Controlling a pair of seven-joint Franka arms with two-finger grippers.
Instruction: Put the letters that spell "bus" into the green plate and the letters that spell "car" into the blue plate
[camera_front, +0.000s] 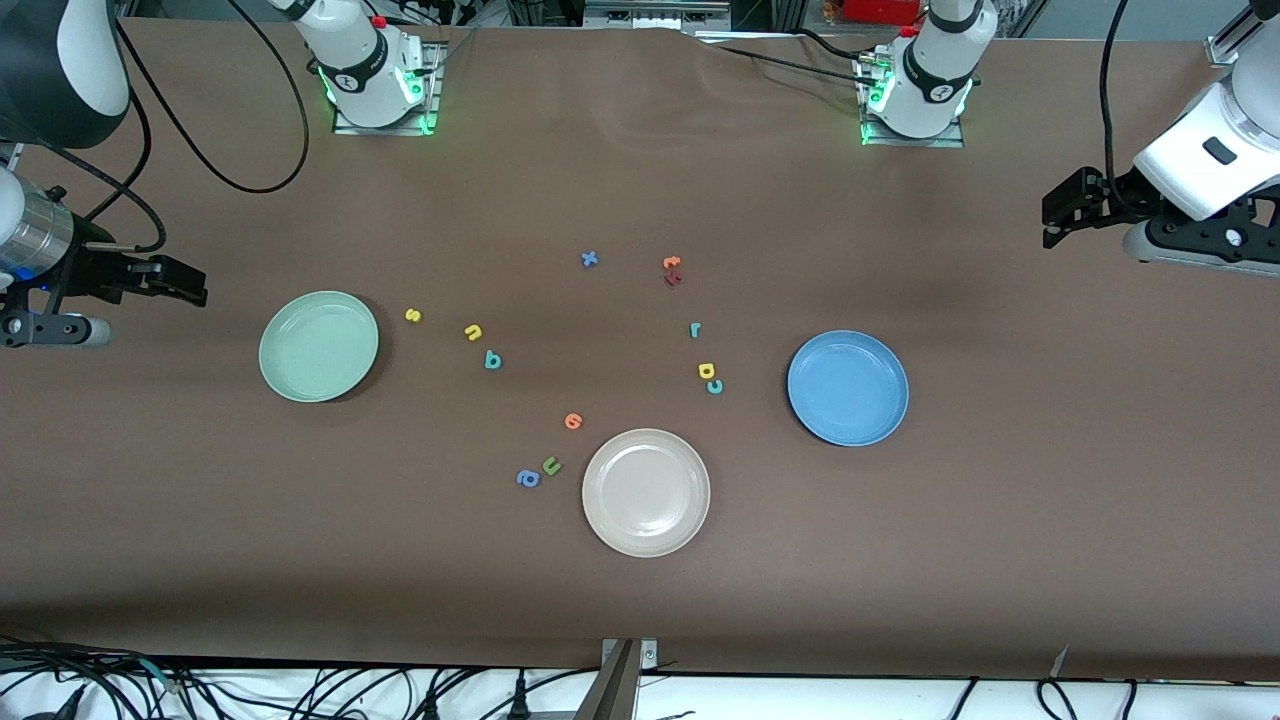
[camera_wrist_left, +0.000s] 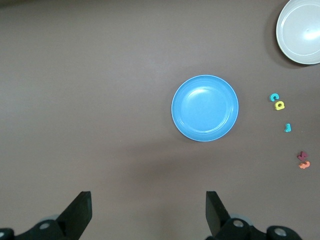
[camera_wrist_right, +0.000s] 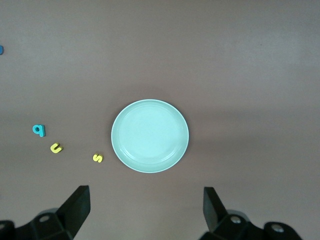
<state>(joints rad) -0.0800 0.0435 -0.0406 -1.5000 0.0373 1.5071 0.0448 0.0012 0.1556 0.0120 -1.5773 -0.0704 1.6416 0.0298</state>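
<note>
The green plate (camera_front: 318, 346) (camera_wrist_right: 150, 135) holds nothing. Beside it, toward the table's middle, lie the yellow s (camera_front: 413, 315) (camera_wrist_right: 98, 158), yellow u (camera_front: 473, 332) (camera_wrist_right: 56, 148) and teal b (camera_front: 492, 360) (camera_wrist_right: 39, 130). The blue plate (camera_front: 848, 388) (camera_wrist_left: 205, 108) is bare too, with the teal r (camera_front: 695, 329) (camera_wrist_left: 287, 128), yellow a (camera_front: 706, 371) (camera_wrist_left: 279, 105) and teal c (camera_front: 715, 386) (camera_wrist_left: 273, 97) beside it. My right gripper (camera_front: 190, 283) (camera_wrist_right: 146, 207) hangs open over the table's right-arm end. My left gripper (camera_front: 1052, 222) (camera_wrist_left: 148, 210) hangs open over the left-arm end.
A beige-white plate (camera_front: 646, 492) (camera_wrist_left: 300, 30) lies nearest the front camera. Beside it are an orange letter (camera_front: 573, 421), a green u (camera_front: 551, 465) and a blue a (camera_front: 528, 479). Toward the bases lie a blue x (camera_front: 589, 259) and orange and dark red letters (camera_front: 672, 270).
</note>
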